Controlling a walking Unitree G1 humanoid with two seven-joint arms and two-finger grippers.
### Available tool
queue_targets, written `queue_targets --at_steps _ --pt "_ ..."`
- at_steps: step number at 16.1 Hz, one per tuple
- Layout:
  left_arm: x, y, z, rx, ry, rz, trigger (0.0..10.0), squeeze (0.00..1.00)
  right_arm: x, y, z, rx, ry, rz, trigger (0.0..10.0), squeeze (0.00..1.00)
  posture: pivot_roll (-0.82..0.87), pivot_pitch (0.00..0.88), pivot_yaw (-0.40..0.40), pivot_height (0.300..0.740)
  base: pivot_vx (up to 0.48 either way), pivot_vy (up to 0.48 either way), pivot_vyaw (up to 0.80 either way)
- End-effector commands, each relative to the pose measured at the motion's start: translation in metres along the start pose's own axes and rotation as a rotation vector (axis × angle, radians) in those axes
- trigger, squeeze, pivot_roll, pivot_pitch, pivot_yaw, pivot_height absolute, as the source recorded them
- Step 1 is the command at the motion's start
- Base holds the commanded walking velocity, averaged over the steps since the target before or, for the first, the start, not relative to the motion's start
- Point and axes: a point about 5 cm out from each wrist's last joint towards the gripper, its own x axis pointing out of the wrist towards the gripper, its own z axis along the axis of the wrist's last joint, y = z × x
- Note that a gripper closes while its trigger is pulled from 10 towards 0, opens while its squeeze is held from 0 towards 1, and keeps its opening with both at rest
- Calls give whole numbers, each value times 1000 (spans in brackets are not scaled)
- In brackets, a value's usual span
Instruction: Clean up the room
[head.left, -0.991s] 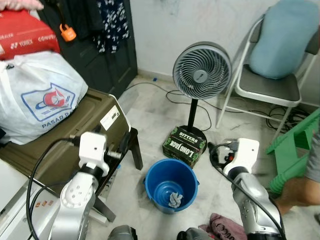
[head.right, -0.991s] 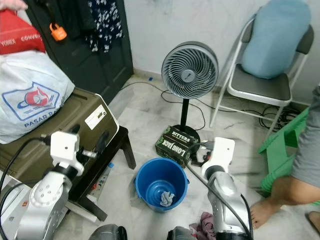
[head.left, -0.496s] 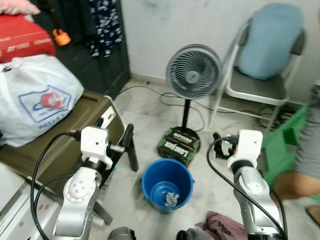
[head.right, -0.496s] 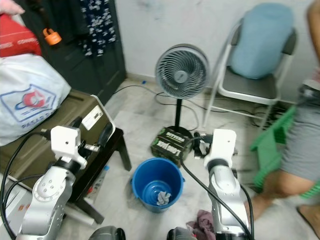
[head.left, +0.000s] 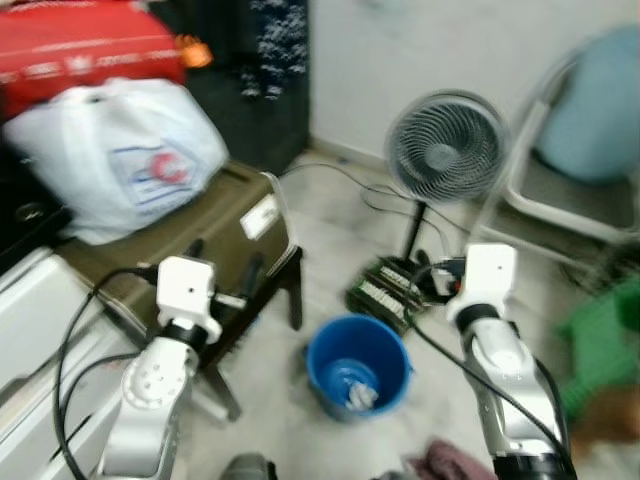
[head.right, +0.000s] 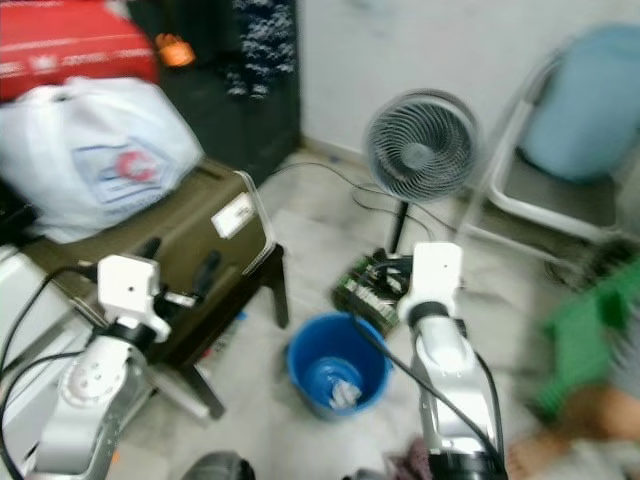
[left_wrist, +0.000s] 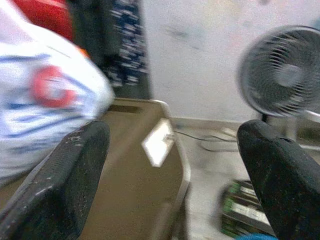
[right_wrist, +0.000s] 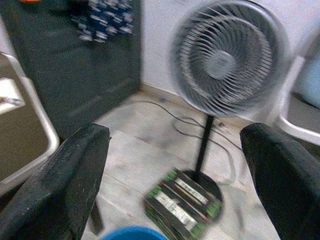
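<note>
A: Big things first?

B: Olive-brown case on a dark stand, far to the left; white printed plastic bag on top of it, red bag above that; grey pedestal fan standing by the wall, folding chair with a blue cushion to its right; something green at the right edge, too blurred to name.

A: And smaller?

B: Blue bucket on the floor between the two arms, a pale crumpled cloth lying in its bottom; green-and-black box at the foot of the fan, just beyond the bucket; pinkish rag on the floor at the near edge, close beside the base of the right arm.

A: State of each tool?

B: Left tool spread wide, holding nothing, aimed over the case toward the fan; right tool likewise wide and empty, aimed at the fan and the box under it.

A: Which relation counts for the coming move?

B: Probably the case against the robot; rag lying nearer than the bucket and off to the right, well below and behind where the right tool now points; right arm plainly the nearer one; likely a turn of the robot left toward the case, both tools still raised and empty; long axis of the rag impossible to tell through the blur.
</note>
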Motion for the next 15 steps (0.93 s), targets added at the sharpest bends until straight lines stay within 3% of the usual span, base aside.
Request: queue_targets --at_steps 1,8,15 --pt "3 -1 3 8 -14 20 10000 0 0 -3 1 1 -4 -9 10000 0 -42 21 13 740 0 0 800" --pt "4 -1 5 18 -16 33 10000 0 11 9 14 -13 -65 52 10000 0 -42 44 13 740 0 0 800" --pt "2 2 2 19 8 100 10000 0 11 13 15 -38 -74 84 10000 0 -38 50 4 740 0 0 788"
